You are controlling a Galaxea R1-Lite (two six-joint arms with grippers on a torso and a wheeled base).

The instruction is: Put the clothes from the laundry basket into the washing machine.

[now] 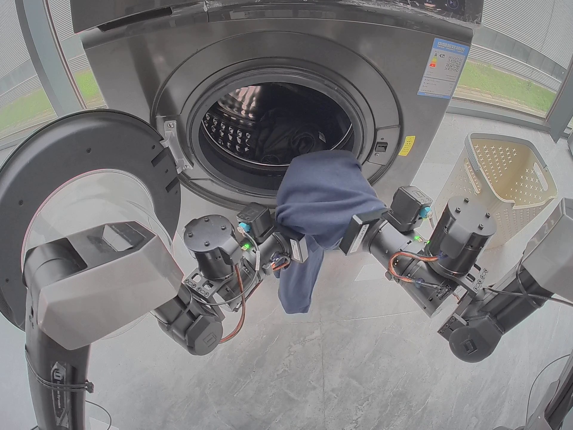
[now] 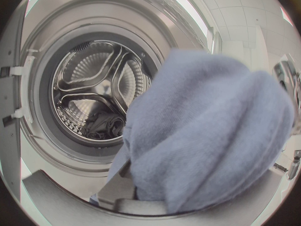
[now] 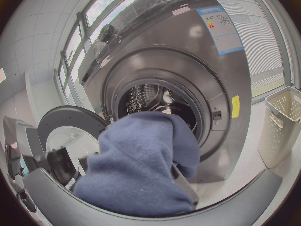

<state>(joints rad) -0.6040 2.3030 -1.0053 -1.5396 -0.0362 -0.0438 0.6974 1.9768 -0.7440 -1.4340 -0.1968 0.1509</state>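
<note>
A dark blue garment is bunched in front of the washing machine's open drum, its top edge at the rim of the opening. My left gripper and right gripper meet under it from either side, each shut on the cloth, which covers most of both. One end of the garment hangs down below the left gripper. The garment bulges over the left gripper in the left wrist view, and over the right gripper in the right wrist view. A dark piece of clothing lies inside the drum. The cream laundry basket stands on the floor to the right.
The round washer door is swung wide open to the left, close beside my left arm. Grey tiled floor stretches below the arms. Windows run behind the machine.
</note>
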